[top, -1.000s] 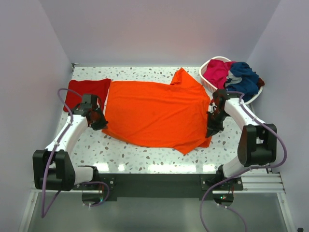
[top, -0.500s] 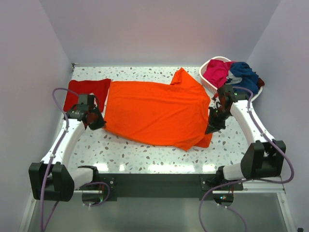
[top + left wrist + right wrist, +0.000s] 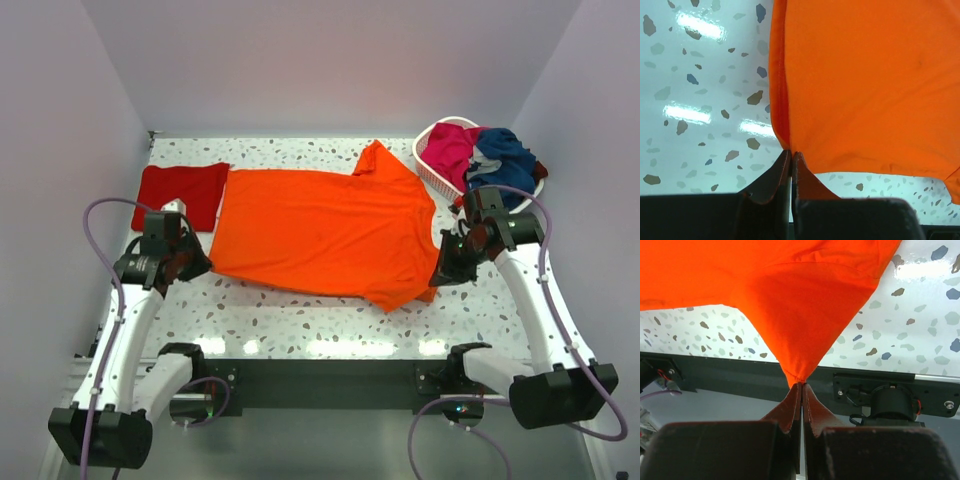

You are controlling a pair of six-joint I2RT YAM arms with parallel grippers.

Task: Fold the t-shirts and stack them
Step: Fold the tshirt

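The large orange t-shirt (image 3: 320, 230) lies across the middle of the table with its near edge raised, held at both ends. My left gripper (image 3: 190, 262) is shut on its near left corner; the wrist view shows the cloth (image 3: 865, 80) pinched at the fingertips (image 3: 791, 152). My right gripper (image 3: 447, 270) is shut on the near right corner, with the cloth (image 3: 795, 305) pulled to a point at the tips (image 3: 801, 384). The darker red t-shirt (image 3: 182, 190) lies folded at the far left. Magenta (image 3: 450, 148) and navy (image 3: 503, 155) t-shirts sit in the basket.
The white basket (image 3: 432, 172) stands at the far right corner, just behind my right arm. The speckled table (image 3: 300, 320) shows bare along its near edge, and the black front rail (image 3: 700, 375) lies below the held corner.
Both grippers rose and pulled outward and toward the near edge, lifting the orange t-shirt's near hem and drawing it taut. The red t-shirt has stayed in place.
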